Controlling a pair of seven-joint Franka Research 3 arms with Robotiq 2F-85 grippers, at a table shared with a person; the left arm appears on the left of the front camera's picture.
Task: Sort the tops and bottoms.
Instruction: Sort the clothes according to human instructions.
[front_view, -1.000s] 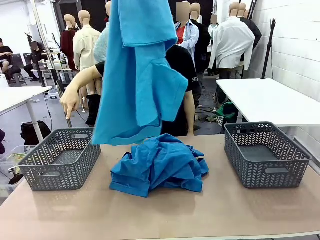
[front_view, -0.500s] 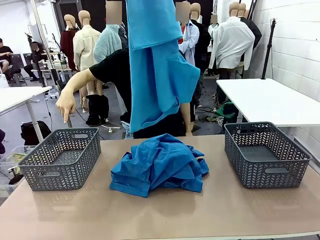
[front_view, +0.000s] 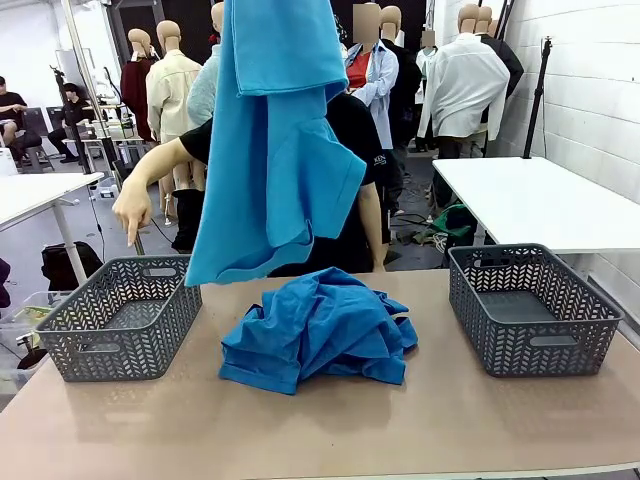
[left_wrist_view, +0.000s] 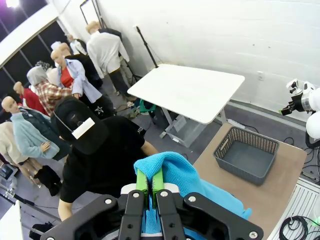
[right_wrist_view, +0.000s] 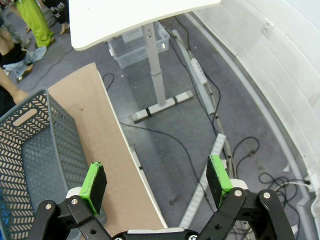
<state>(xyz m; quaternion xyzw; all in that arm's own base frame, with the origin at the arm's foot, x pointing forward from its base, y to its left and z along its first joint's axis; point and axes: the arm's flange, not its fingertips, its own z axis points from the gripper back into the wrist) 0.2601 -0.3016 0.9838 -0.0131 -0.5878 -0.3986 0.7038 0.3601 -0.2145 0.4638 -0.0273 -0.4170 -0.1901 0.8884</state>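
L gripper (left_wrist_view: 150, 182) is clamped on a fold of the top (front_view: 275, 150) — green pads pinched together w/ blue cloth between them. Top hangs high over the table (front_view: 320, 430), upper part out of frame in the front view, and its hem ends above the left side of the pile (front_view: 318, 330). Pile of more blue garments lies mid-table btwn L basket (front_view: 150, 335) and R basket (front_view: 530, 345), touching neither. Person stands behind the hanging top; one hand (front_view: 133, 210) points a finger down twd L basket's far rim. R gripper (right_wrist_view: 156, 175) — jaws wide apart, pads bare, out past the table edge over the floor, R basket just beside it.
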